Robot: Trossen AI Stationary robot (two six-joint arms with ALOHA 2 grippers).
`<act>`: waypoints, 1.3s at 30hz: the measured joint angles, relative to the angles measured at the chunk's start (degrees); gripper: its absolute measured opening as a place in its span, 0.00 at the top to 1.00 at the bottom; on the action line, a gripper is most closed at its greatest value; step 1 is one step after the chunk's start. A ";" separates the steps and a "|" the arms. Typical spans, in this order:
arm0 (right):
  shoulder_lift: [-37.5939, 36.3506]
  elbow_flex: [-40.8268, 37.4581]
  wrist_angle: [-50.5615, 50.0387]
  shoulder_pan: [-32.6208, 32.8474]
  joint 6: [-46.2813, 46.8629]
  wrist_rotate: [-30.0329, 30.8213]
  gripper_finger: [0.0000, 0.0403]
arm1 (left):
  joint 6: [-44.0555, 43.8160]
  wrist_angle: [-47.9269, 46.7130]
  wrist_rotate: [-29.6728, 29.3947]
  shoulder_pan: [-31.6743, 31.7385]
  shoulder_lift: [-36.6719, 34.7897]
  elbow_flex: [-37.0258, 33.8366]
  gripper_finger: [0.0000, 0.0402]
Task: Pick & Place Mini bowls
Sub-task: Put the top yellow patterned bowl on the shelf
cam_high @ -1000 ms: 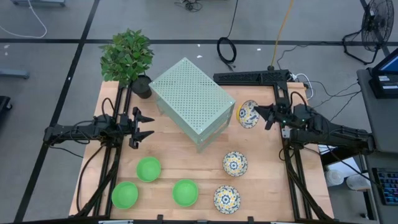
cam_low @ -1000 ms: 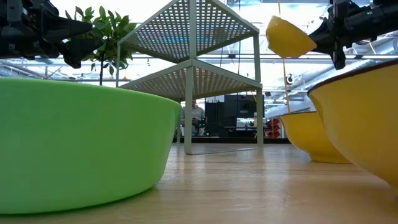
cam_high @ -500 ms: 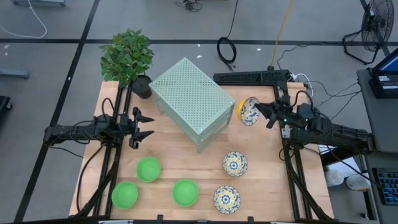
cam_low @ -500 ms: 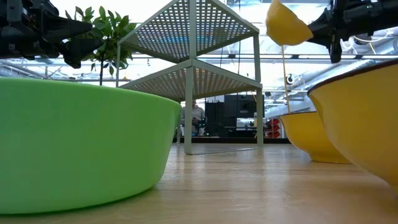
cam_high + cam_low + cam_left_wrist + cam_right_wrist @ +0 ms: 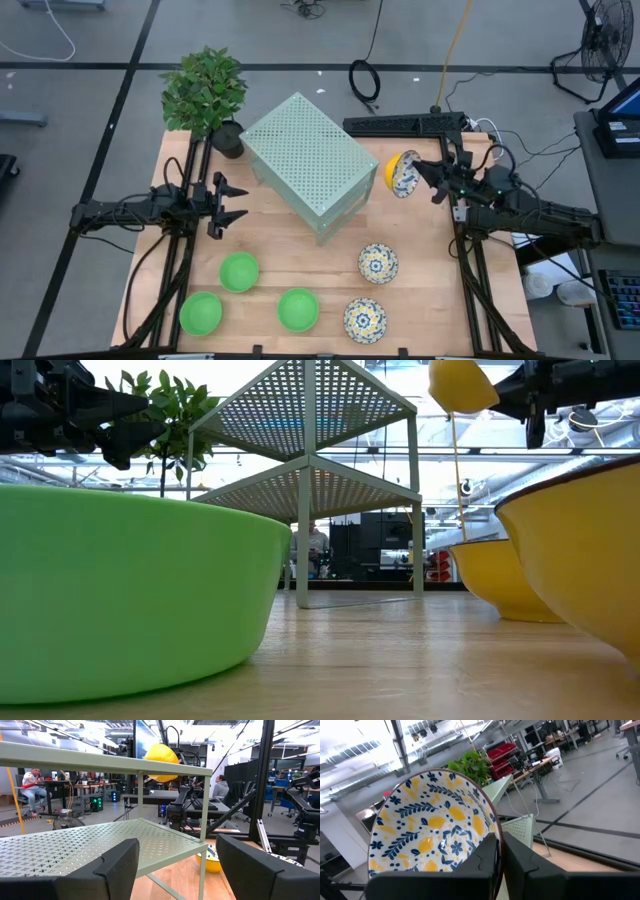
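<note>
The table [image 5: 300, 260] carries a pale green perforated box [image 5: 308, 163] set at an angle near its middle, with a potted plant [image 5: 205, 92] at the far left corner. Since a second ago the right gripper [image 5: 428, 178] has lifted its floral bowl [image 5: 401, 174] higher and tipped it more on edge, so the yellow outside now shows from above; in the low view the bowl [image 5: 462, 384] has climbed to the picture's upper edge. The fingers are pinched shut on the bowl's rim, and the bowl hangs in the air just beside the box's right end, level with its top. The left gripper [image 5: 232, 203] has not moved: it hovers with fingers spread wide, holding nothing, left of the box. Two more floral bowls [image 5: 378, 263] sit on the table below the held one, and three green bowls [image 5: 239, 271] lie near the front left.
</note>
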 joint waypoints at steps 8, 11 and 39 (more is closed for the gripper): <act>-0.02 0.00 2.66 0.01 -1.32 -1.34 0.97 | 0.00 -0.01 0.01 0.01 -0.01 0.01 0.33; 0.00 0.00 2.63 0.00 -2.03 -1.96 0.97 | 0.00 0.00 0.02 0.00 0.00 0.01 0.33; 1.18 0.00 14.73 0.02 -5.56 -23.75 0.97 | 0.00 0.00 0.00 0.00 -0.01 0.01 0.33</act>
